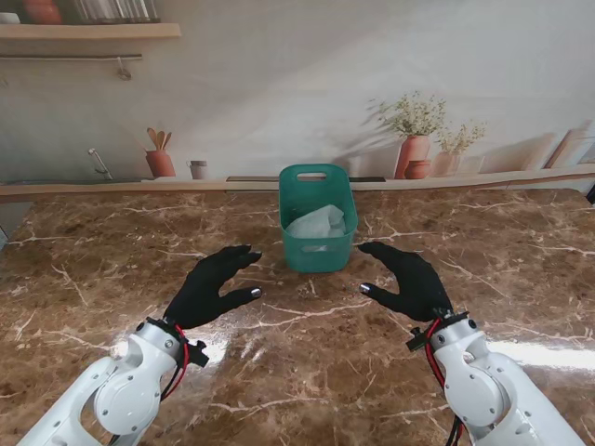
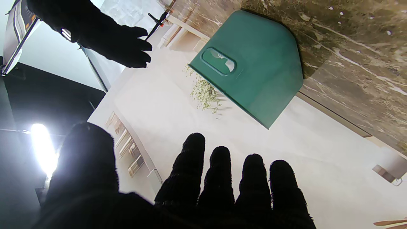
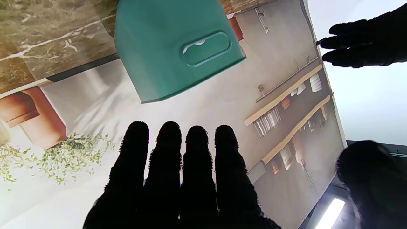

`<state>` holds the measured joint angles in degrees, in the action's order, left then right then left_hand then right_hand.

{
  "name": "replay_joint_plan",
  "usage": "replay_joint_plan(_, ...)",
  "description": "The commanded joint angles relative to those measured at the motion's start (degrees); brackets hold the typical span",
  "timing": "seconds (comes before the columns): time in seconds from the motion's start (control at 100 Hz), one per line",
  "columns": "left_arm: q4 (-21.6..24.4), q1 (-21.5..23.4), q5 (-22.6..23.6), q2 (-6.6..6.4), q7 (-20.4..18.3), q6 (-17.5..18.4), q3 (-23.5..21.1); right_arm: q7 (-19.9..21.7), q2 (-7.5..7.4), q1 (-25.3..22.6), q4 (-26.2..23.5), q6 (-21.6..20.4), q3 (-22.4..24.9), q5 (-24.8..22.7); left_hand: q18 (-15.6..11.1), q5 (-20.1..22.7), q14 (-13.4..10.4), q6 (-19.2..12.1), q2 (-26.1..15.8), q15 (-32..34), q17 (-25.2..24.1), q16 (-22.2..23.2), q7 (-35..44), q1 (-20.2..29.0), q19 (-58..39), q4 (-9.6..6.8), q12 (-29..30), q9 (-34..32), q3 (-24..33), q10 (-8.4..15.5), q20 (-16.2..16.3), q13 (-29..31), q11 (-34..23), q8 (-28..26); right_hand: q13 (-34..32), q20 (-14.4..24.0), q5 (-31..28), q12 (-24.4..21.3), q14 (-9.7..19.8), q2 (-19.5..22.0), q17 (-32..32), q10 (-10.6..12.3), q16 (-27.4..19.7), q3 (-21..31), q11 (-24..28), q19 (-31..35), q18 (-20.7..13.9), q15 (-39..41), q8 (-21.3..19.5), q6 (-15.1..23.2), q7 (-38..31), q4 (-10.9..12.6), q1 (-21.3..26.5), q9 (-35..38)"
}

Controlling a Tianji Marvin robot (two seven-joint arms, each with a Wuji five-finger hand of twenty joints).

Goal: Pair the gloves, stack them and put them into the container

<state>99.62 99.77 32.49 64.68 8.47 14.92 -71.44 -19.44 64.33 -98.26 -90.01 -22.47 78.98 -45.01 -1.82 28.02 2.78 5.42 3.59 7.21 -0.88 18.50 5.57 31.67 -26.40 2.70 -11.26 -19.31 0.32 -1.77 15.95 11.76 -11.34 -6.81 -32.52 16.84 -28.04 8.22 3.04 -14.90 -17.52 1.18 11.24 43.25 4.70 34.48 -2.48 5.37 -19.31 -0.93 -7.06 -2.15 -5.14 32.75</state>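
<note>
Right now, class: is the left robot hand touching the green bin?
Apart. In the stand view, bare marble table shows between the left robot hand and the bin.

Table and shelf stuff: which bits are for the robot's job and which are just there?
For the job:
green bin
pale gloves inside it
left robot hand, open
right robot hand, open

Just there (backdrop picture):
plant pots
utensil jar
shelf
</note>
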Motion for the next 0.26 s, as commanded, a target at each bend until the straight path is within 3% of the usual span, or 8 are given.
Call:
replay_joint_plan(0.0, 0.62, 0.49, -0.22, -0.12, -0.17, -0.48, -0.05, 0.38, 0.17, -0.34, -0.33, -0.03, 0.3, 0.24, -2.86, -1.76, -2.84, -0.11, -2.27, -0.91, 0.27, -0.73, -0.33, -1.52, -1.77, -1.8, 0.68, 1.48, -1.3, 1.79, -0.44, -1.66, 0.96, 0.7, 1.77, -1.6, 2.52, -1.23, 0.6, 1.14, 0.73, 0.0, -1.31, -1.31, -0.46, -0.95, -2.08, -0.29, 0.38, 0.74, 0.83, 2.02, -1.32, -1.26)
replay_joint_plan(0.25, 0.69, -0.19, -0.66, -0.07, -0.4, -1.47, 0.6, 1.12, 0.12, 0.27, -0.49, -0.39, 0.54, 0.59, -2.76, -1.83, -2.88, 0.03, -2.3, -0.98, 0.14, -0.75, -0.28, -1.24, -2.08, -1.78, 0.7, 1.5, -1.26, 1.72, -0.47, -1.72, 1.01, 0.67, 1.78, -1.57, 2.03, -1.27, 0.61, 0.71, 0.72, 0.02, -1.37, -1.49, -0.36, -0.6, -1.86, -0.25, 0.11, 0.92, 0.38, 1.95, -0.22, -1.13)
